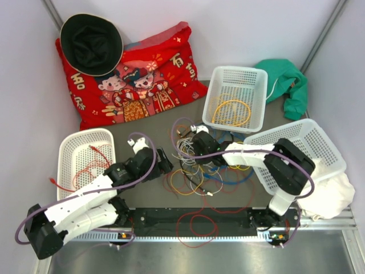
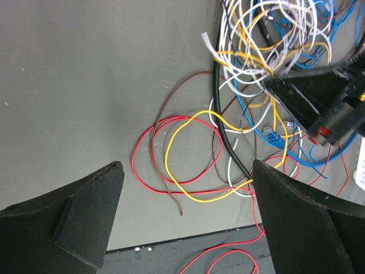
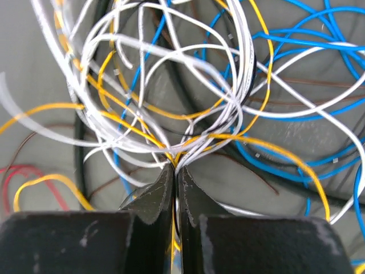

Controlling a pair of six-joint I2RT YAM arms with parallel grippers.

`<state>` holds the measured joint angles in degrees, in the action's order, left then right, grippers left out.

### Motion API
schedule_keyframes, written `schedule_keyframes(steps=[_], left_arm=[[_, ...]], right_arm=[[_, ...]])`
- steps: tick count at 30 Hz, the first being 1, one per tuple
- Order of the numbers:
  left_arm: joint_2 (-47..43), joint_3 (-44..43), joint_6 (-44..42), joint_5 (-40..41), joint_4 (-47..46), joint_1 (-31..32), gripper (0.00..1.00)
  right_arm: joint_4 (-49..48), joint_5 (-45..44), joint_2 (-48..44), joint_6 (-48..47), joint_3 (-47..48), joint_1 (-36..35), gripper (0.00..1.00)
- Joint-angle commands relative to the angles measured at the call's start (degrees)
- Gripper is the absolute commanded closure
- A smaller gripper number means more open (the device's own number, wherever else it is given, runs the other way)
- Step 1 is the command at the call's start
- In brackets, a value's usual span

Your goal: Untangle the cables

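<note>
The cables (image 1: 199,174) lie in a tangled heap of white, yellow, blue, red, black and brown wires at the table's middle. My right gripper (image 1: 191,147) is at the heap's far left part. In the right wrist view it (image 3: 175,168) is shut on a bunch of white and yellow wires (image 3: 171,114) that fan out from its tips. My left gripper (image 1: 167,165) is just left of the heap, open and empty. In the left wrist view it (image 2: 188,214) hangs above a yellow loop (image 2: 188,191), a red loop (image 2: 145,171) and a brown wire end (image 2: 171,197), with the right gripper's fingers (image 2: 311,94) beyond.
A white basket (image 1: 71,149) at the left holds a red wire. A basket (image 1: 219,80) at the back holds a yellow coil. A third basket (image 1: 319,142) is at the right. A red cushion (image 1: 154,74) with a black hat (image 1: 91,43), a green cloth (image 1: 291,83) and a white cloth (image 1: 333,197) lie around.
</note>
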<state>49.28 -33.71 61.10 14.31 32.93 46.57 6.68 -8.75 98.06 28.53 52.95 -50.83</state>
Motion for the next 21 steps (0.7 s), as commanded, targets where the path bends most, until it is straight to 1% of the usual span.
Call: schedule_keyframes(steps=[1, 2, 3, 4, 5, 6, 7, 9, 10, 12, 13, 15, 18, 19, 21], left_arm=[[-3.7, -2.9, -3.0, 3.5, 0.3, 0.2, 0.01], [-5.1, -4.1, -4.0, 4.4, 0.4, 0.3, 0.01], [-5.9, -4.3, -4.6, 6.1, -1.0, 0.2, 0.01], [-6.8, -4.5, -5.5, 6.1, -3.2, 0.2, 0.01], [-7.5, -4.3, -8.3, 6.0, -5.3, 0.1, 0.01], [-9.0, -4.3, -9.1, 6.0, -6.9, 0.1, 0.01], [-9.7, -4.3, -9.8, 6.2, -10.1, 0.1, 0.01], [-11.5, -4.3, -11.8, 6.3, -13.7, 0.1, 0.01], [-11.8, -4.2, -12.6, 5.8, -17.7, 0.1, 0.01], [-12.4, -3.6, -14.6, 5.6, -21.7, 0.1, 0.01], [-12.2, -3.4, -15.0, 4.9, -25.3, 0.1, 0.01], [-11.5, -3.1, -15.8, 3.7, -28.5, 0.1, 0.01], [-9.4, -2.8, -15.3, 0.7, -35.1, 0.1, 0.01], [-8.8, -2.8, -14.9, -1.6, -36.6, 0.1, 0.01], [-6.9, -2.5, -14.9, -5.1, -42.7, 0.1, 0.03]], right_arm=[[0.6, 3.2, -10.1, -0.8, 0.7, -1.5, 1.0], [1.3, 3.0, -15.8, -1.4, 0.8, -1.9, 1.0], [2.0, 3.0, -18.6, -1.9, 1.1, -2.8, 1.0], [4.5, 2.7, -21.0, -3.1, 2.1, -3.4, 1.0], [5.5, 2.1, -23.7, -3.7, 2.6, -3.7, 1.0], [6.7, 2.0, -27.7, -3.9, 3.1, -4.1, 1.0], [7.9, 2.1, -29.8, -4.0, 3.9, -4.5, 1.0], [10.5, 3.0, -34.8, -4.0, 4.4, -4.8, 1.0], [11.3, 3.6, -36.3, -3.7, 4.9, -4.8, 1.0], [12.6, 4.4, -39.2, -3.0, 4.9, -5.0, 1.0], [12.8, 5.3, -41.4, -2.3, 5.0, -5.1, 1.0], [13.8, 5.9, -43.6, -1.5, 5.4, -5.1, 1.0], [15.5, 6.6, -46.5, -1.2, 6.2, -5.1, 1.0], [15.8, 6.6, -47.3, -1.2, 6.4, -5.1, 1.0], [16.9, 6.7, -48.0, -0.9, 7.3, -5.1, 1.0]])
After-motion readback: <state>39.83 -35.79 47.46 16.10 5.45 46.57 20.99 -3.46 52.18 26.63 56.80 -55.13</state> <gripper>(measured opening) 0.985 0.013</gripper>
